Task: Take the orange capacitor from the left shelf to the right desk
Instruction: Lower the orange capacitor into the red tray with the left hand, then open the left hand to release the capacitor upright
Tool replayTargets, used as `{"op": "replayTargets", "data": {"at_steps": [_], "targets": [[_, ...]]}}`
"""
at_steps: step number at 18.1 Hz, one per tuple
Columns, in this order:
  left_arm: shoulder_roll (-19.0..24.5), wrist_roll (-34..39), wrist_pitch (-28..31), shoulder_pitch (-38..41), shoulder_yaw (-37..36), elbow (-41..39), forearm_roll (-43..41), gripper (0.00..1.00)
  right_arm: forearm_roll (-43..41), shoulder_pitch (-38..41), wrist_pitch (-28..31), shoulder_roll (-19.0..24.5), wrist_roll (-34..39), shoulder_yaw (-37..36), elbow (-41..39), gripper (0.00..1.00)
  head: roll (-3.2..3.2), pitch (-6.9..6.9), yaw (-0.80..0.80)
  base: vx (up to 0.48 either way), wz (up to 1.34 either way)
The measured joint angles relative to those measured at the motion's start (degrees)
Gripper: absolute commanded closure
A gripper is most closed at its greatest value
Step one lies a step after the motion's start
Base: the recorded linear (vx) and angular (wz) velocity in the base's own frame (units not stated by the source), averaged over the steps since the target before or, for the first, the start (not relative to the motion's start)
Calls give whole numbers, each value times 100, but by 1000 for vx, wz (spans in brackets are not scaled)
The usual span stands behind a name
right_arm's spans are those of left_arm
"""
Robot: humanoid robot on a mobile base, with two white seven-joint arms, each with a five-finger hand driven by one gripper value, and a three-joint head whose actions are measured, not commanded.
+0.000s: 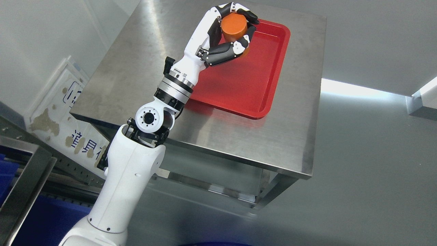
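Note:
My left arm reaches up from the lower left across the steel desk point(143, 68). Its hand point(235, 29) is shut on the orange capacitor point(234, 28), a short orange cylinder held between the thumb and the curled fingers. The hand and capacitor hang over the far left corner of the red tray point(252, 89), which lies on the desk. I cannot tell whether the capacitor touches the tray floor. The right arm does not show.
The steel desk has a lower shelf and legs at the front right point(273, 184). A metal shelf frame point(27, 177) with blue bins point(6, 174) stands at the lower left. A worn sign point(65, 102) leans against the left wall. Grey floor lies to the right.

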Motion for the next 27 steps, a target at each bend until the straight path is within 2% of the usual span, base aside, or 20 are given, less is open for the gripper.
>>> {"op": "replayTargets", "data": {"at_steps": [11, 18, 22, 23, 24, 25, 26, 27], "targets": [[0, 180, 327, -106, -223, 740, -91, 93, 0, 1, 0, 0, 0, 0, 0, 0, 0, 0, 0, 84, -20], [0, 166, 425, -28, -343, 981, -93, 71, 0, 3, 0, 0, 0, 0, 0, 0, 0, 1, 0, -12, -27], [0, 153, 453, -15, -309, 1049, -91, 66, 0, 2, 0, 0, 0, 0, 0, 0, 0, 1, 0, -5, 15], [0, 145, 462, -13, -289, 1064, -90, 59, 0, 2, 0, 0, 0, 0, 0, 0, 0, 1, 0, 0, 0], [0, 143, 469, -13, -270, 1073, -89, 47, 0, 2, 0, 0, 0, 0, 0, 0, 0, 1, 0, 0, 0], [0, 134, 473, -14, -249, 1079, -88, 26, 0, 2, 0, 0, 0, 0, 0, 0, 0, 1, 0, 0, 0], [0, 124, 484, -22, -229, 1079, -86, 10, 0, 2, 0, 0, 0, 0, 0, 0, 0, 1, 0, 0, 0], [0, 106, 504, -49, -207, 1071, -85, 4, 0, 2, 0, 0, 0, 0, 0, 0, 0, 1, 0, 0, 0]]}}
